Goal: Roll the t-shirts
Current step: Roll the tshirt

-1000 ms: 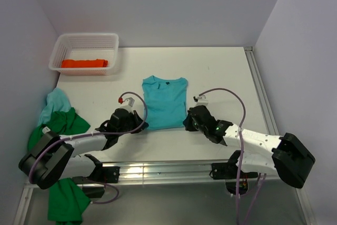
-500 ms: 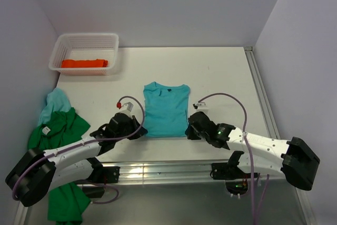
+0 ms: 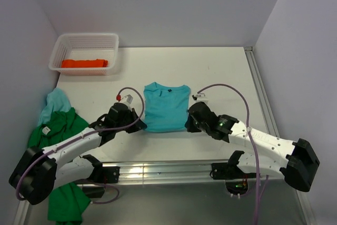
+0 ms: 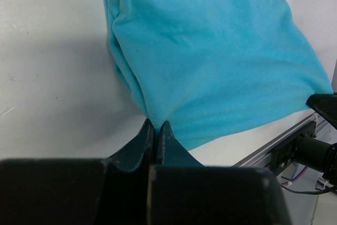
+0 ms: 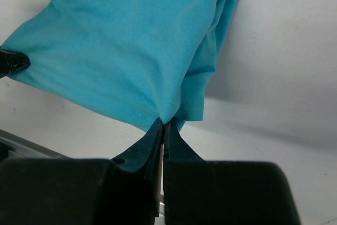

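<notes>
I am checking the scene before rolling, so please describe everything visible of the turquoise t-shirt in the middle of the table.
The turquoise t-shirt is plain soft cloth, its sides folded in to a narrow panel, collar toward the far wall. It lies on the white table, puckered at both near corners. The left end effector pinches its near left corner and the right end effector its near right corner, both shut on the cloth.

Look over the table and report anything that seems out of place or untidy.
At the left edge of the table, a green t-shirt and a turquoise one lie crumpled in a heap, and green cloth hangs below the near edge.
</notes>
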{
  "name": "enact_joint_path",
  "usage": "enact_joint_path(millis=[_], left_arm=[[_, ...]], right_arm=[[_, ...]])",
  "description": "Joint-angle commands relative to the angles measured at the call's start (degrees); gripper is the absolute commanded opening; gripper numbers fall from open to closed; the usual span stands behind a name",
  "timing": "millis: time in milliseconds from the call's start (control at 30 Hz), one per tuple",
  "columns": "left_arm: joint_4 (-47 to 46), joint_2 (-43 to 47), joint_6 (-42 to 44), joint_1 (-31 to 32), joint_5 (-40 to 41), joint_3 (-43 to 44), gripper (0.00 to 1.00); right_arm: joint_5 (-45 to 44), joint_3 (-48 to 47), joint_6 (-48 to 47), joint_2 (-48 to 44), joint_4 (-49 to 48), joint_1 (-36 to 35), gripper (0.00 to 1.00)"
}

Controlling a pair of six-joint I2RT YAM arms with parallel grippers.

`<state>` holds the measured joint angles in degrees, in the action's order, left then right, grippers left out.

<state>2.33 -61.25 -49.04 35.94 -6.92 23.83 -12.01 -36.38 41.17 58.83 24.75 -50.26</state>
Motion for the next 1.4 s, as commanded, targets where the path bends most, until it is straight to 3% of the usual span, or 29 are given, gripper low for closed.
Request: enact_joint_path(millis=[0, 333, 700, 1100, 1367], left_arm=[[2.6, -1.1, 3.2, -1.8, -2.4, 4.2, 0.00], [5.9, -8.8, 7.5, -6.1, -7.3, 12.5, 0.00], [6.9, -15.5, 9.4, -7.7, -6.2, 20.6, 0.00], [3.5, -31.1, 12.0, -13.5, -7.8, 27.8, 0.00], [2.2, -42.7, 12.7, -14.8, -7.9, 34.0, 0.00]], right_arm=[[0.6, -3.9, -3.6, 0.9, 2.8, 2.0, 0.00], [8.9, -8.8, -8.3, 5.6, 1.9, 9.6, 0.00], [10.8, -15.5, -11.5, 14.7, 0.3, 15.2, 0.00], [13.1, -19.9, -11.5, 31.6, -7.3, 22.6, 0.00], [12.4, -20.8, -11.0, 39.9, -9.4, 22.7, 0.00]])
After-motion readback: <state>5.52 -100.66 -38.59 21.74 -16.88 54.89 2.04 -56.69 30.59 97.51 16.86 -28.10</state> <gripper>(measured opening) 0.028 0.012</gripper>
